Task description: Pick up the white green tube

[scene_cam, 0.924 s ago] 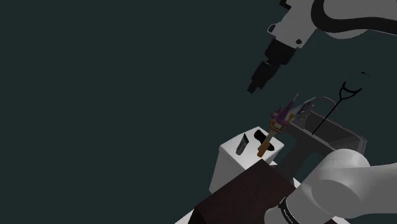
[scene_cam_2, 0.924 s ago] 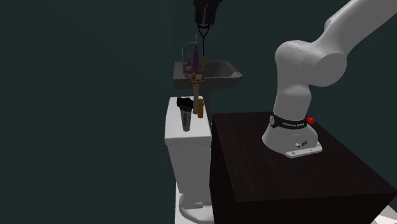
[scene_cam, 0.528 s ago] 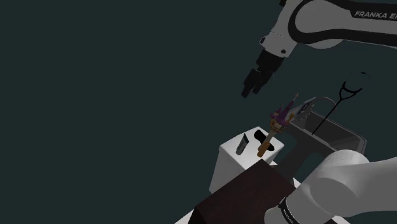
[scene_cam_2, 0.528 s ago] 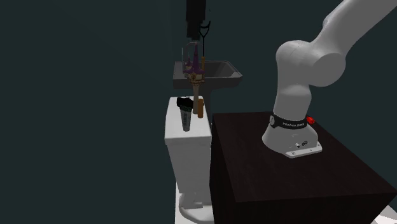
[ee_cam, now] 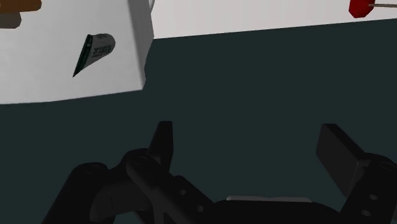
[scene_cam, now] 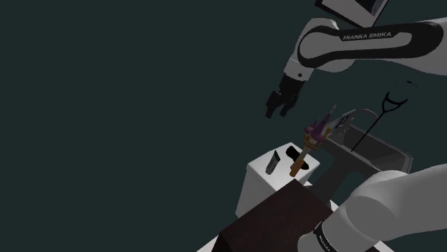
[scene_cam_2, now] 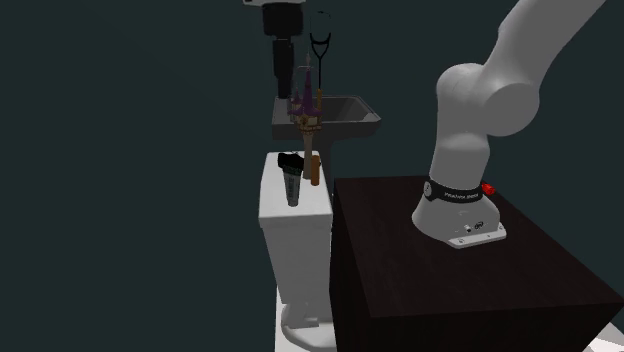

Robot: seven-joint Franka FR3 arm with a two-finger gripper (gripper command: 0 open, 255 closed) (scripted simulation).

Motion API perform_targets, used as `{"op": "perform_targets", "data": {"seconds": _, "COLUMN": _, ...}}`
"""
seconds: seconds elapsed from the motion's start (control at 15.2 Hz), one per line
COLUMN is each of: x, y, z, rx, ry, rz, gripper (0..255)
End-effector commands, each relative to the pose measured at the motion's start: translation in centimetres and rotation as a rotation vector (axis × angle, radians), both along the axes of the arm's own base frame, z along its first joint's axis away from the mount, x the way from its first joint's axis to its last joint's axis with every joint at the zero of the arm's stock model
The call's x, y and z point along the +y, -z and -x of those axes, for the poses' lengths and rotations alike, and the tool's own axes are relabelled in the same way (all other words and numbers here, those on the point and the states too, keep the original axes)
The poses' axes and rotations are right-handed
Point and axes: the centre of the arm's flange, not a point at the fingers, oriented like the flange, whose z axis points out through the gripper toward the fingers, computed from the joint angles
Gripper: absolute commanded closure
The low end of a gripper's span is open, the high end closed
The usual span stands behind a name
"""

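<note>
While the end effector [scene_cam: 281, 107] is hovering with fingers spread and empty at the shoulder view's upper right, the white green tube [scene_cam: 272, 164] is lying untouched atop the white box [scene_cam: 259, 192] at lower centre, so the approach is seemingly underway. The next move is calling for a descent straddling the tube; the grey basin [scene_cam: 380, 154] at right is seemingly holding a black looped wire [scene_cam: 385, 109].

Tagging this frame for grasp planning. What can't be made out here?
- Wrist view: print on the white and green tube is too small to read.
- Wrist view: a brown thing and a red thing are cut off by the frame edge.
- Second exterior view: the tube's colours are lost in dim light.
- Shoulder view: purple clutter is too small to name.
</note>
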Motion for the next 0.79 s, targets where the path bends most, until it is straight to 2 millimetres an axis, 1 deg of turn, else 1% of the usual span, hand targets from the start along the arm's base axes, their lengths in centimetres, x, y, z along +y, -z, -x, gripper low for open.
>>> {"op": "perform_targets", "data": {"seconds": 0.0, "x": -1.5, "y": 2.1, "z": -0.9, "rx": 0.025, "ry": 0.044, "rz": -0.005, "gripper": 0}}
{"op": "perform_targets", "data": {"seconds": 0.4, "x": -6.7, "y": 8.3, "z": -3.0, "rx": 0.098, "ry": 0.173, "rz": -0.022, "gripper": 0}}
{"op": "perform_targets", "data": {"seconds": 0.73, "x": -11.1, "y": 13.7, "z": -3.9, "rx": 0.158, "ry": 0.280, "rz": -0.035, "gripper": 0}}
